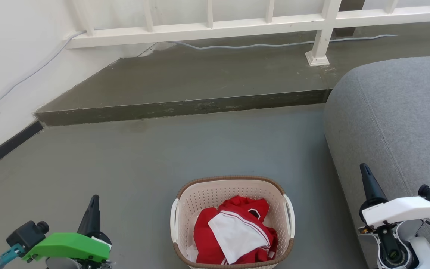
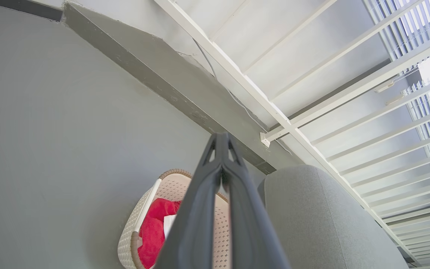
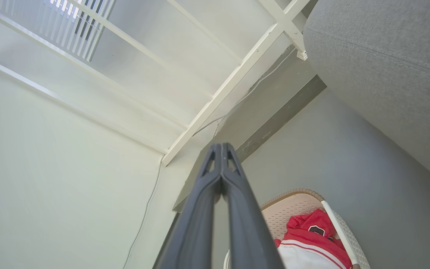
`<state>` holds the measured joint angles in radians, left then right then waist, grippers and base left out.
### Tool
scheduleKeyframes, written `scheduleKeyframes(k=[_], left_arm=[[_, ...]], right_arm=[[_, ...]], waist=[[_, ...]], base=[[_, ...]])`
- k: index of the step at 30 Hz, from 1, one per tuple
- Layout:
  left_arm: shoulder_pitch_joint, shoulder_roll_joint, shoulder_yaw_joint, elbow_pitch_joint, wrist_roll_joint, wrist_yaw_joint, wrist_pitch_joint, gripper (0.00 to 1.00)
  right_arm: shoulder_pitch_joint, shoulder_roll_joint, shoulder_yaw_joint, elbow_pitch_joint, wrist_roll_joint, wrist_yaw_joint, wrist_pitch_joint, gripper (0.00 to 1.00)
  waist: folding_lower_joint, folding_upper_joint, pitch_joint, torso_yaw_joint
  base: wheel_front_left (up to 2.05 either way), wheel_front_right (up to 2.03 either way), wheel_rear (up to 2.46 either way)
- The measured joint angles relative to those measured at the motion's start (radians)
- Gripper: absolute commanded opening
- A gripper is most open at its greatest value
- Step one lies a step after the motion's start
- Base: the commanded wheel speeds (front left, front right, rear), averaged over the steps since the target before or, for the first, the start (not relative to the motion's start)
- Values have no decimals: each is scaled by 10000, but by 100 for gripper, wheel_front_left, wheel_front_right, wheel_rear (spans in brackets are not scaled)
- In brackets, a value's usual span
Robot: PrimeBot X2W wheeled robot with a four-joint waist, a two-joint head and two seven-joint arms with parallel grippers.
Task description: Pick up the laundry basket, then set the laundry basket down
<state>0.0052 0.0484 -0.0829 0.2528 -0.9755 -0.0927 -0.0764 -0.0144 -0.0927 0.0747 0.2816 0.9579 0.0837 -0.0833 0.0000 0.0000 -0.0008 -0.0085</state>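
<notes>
On the grey floor (image 1: 125,160), near the robot and midway between its two arms, stands the laundry basket (image 1: 203,198), upright, its near edge cut off by the bottom of the head view. Its cream perforated wall carries a brown woven-look rim (image 1: 233,178), and a white handle (image 1: 173,220) sits on either side. Red-and-white clothing (image 1: 237,228) lies heaped inside, below the rim. The left gripper (image 1: 94,200), on its green-cased wrist, hovers to the left of the basket and well apart from it; its two dark fingers (image 2: 200,209) are pressed together along their length and hold nothing. The right gripper (image 1: 366,175), on its white-cased wrist, hangs to the right in front of a grey sofa (image 1: 398,119), also clear of the basket; its fingers (image 3: 200,216) likewise meet tip to tip with nothing between them. A strip of bare floor separates the basket from the sofa. Farther off, a raised concrete step (image 1: 200,82) runs across the scene, with a white railing (image 1: 237,24) standing on it and a pale cable (image 1: 259,46) trailing along its far side to the white wall (image 1: 9,56) at the left.
</notes>
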Motion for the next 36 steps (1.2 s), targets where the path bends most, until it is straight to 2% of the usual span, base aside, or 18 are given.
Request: scheduleKeyframes(k=[36], left_arm=[[-369,-21,1060,184,-4242,-157,1248,0]], right_arm=[[-299,307,-1344,4,4422,219,1237,0]], waist=[[0,0,24,59]], base=[[0,0,0]])
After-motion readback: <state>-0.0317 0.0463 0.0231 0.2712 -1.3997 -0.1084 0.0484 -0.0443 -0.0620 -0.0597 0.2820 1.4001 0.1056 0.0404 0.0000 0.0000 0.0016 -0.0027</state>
